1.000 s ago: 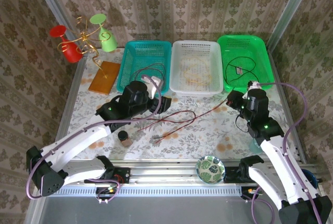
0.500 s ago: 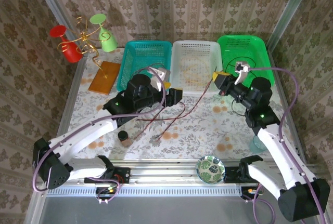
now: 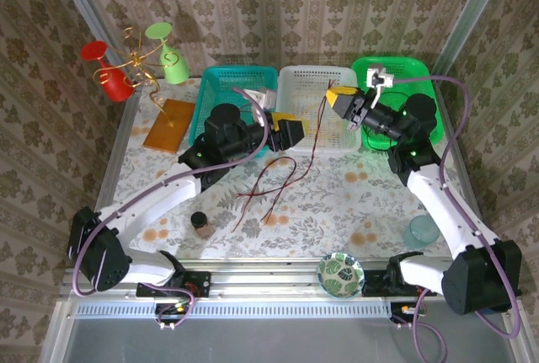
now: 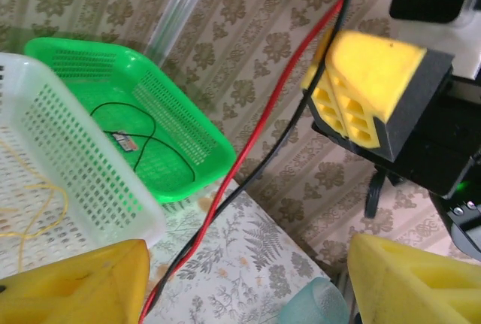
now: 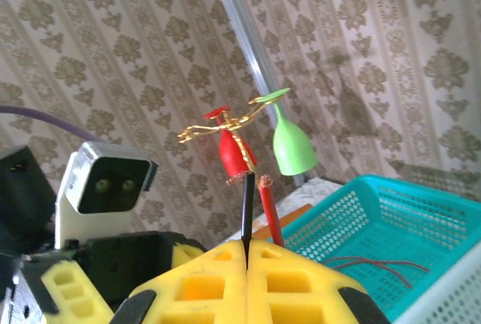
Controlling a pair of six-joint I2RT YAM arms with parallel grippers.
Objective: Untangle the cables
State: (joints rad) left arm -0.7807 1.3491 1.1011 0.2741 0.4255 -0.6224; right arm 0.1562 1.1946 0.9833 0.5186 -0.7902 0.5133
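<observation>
1. Over white basket (image 3: 316,71), right side: R gripper (image 3: 334,94) clamped tight on red+black cable pair (image 4: 229,187), ends poking up past its pads.
2. Pair hangs from it to table (image 3: 379,203), loops in front of baskets.
3. L gripper (image 3: 285,131) nearby, jaws wide apart, gripping nothing; pair hangs just beyond its fingertips.
4. Black cable (image 3: 392,112) lies in green basket (image 3: 392,62), red cable (image 3: 244,113) in teal basket (image 3: 240,72).

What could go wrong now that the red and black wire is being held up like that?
1. The right pincer grips the red-and-black cable close to its ends, so a tug might slip it free.
2. Its lower loops seem to cross on the table, so pulling could tighten them into a knot.
3. It hangs by the rim of the white basket and might snag on the mesh.
</observation>
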